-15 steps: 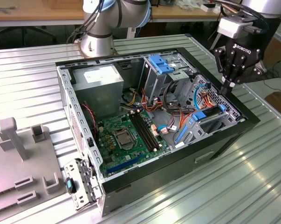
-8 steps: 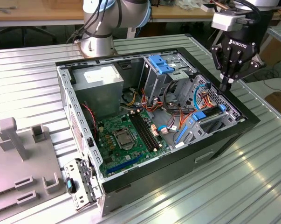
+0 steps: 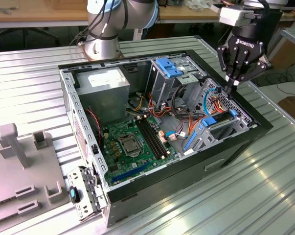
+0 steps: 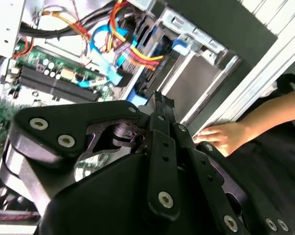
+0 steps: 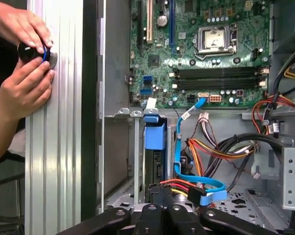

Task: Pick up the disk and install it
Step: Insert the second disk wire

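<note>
Claw (image 3: pixel 231 88) fingers drawn together, holding nothing, tip poised just above the drive bay at the exterior view's right of the open computer case (image 3: pixel 88 191) on the ribbed metal worktop (image 3: pixel 225 205). Inside the case lie a green motherboard (image 3: pixel 130 142), a grey power supply (image 3: pixel 105 83) and coloured cables. Seated in the bay is the disk (image 5: pixel 154 159), blue frame showing. A person's hands (image 5: pixel 22 83) hold a black knob on the worktop.

legible text: "ROBOTIQ" on the gripper
</note>
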You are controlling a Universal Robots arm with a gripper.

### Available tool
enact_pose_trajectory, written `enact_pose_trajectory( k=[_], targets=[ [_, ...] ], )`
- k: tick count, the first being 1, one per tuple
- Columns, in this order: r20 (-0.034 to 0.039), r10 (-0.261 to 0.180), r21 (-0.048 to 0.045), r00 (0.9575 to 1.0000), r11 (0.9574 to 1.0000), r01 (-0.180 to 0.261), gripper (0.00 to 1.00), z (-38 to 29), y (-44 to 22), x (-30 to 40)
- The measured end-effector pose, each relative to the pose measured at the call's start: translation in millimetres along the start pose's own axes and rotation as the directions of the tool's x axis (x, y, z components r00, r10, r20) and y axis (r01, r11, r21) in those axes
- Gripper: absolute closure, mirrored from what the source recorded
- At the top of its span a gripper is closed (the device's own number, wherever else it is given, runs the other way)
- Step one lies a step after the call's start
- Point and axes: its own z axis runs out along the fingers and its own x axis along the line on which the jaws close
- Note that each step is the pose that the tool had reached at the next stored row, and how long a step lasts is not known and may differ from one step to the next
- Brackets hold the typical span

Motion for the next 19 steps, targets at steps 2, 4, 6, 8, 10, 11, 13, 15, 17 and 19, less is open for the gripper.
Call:
enact_pose_trajectory(
  k=[2, 4, 6, 8, 10, 11, 13, 15, 17, 19],
  targets=[
    [0.0002, 0.005, -0.0146, 1.0, 0.9999, -0.005, 0.89, 0.2, -2.4, -0.9],
    [-0.0032, 0.007, -0.0177, 1.0, 0.9998, -0.007, 0.89, -1.3, -5.4, -6.5],
    [-0.0034, 0.007, -0.0178, 1.0, 0.9998, -0.007, 0.89, -2.8, -5.4, -12.0],
    [-0.0034, 0.007, -0.018, 1.0, 0.9998, -0.007, 0.89, -4.3, -5.5, -18.5],
    [-0.0035, 0.007, -0.0185, 1.0, 0.9998, -0.007, 0.89, -4.1, -5.5, -22.5],
    [-0.0049, 0.007, -0.0186, 1.0, 0.9998, -0.007, 0.89, -3.6, -5.5, -24.3],
    [-0.0115, 0.007, -0.0188, 0.9999, 0.9998, -0.007, 0.89, -4.1, -5.7, -31.5],
    [-0.0145, 0.007, -0.019, 0.9999, 0.9998, -0.007, 0.89, -5.7, -6.0, -37.8],
    [-0.0152, 0.007, -0.0196, 0.9999, 0.9998, -0.007, 0.89, -5.5, -7.7, -41.1],
    [-0.0259, 0.007, -0.0193, 0.9996, 0.9998, -0.007, 0.89, -3.8, -8.6, -41.7]
  ],
)
